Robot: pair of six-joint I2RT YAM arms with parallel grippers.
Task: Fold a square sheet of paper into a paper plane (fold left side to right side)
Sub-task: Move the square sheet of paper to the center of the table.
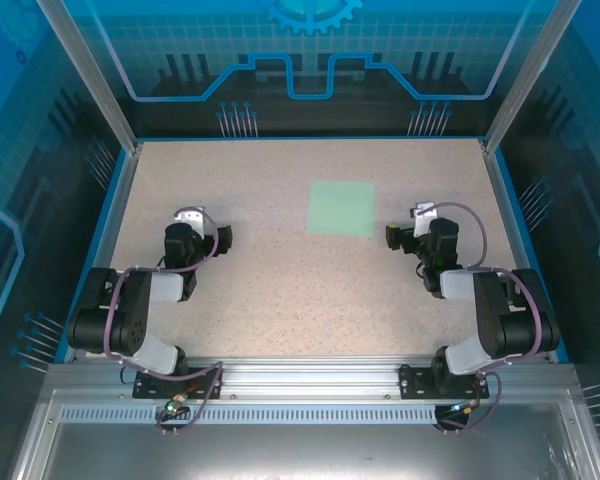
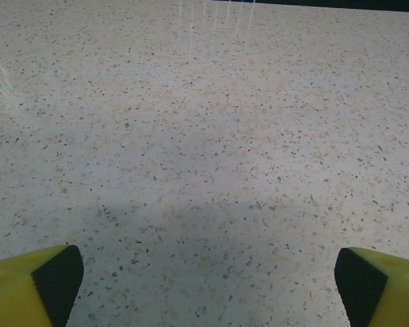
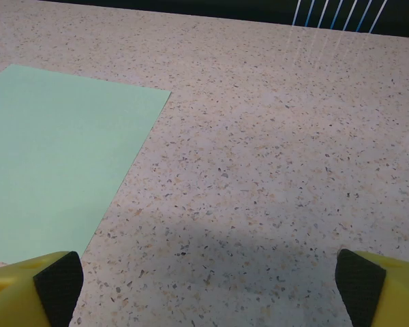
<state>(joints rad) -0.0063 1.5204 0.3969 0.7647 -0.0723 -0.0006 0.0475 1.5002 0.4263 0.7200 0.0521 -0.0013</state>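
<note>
Sheet not yet folded; both grippers stand with jaws wide apart, holding nothing.
The square sheet of paper (image 1: 341, 208) lies flat on the table (image 1: 280, 300), near the right gripper (image 1: 393, 237) and well apart from the left gripper (image 1: 223, 238). To fold well, I think the left edge must land exactly on the right edge before any pressing of the crease.
</note>
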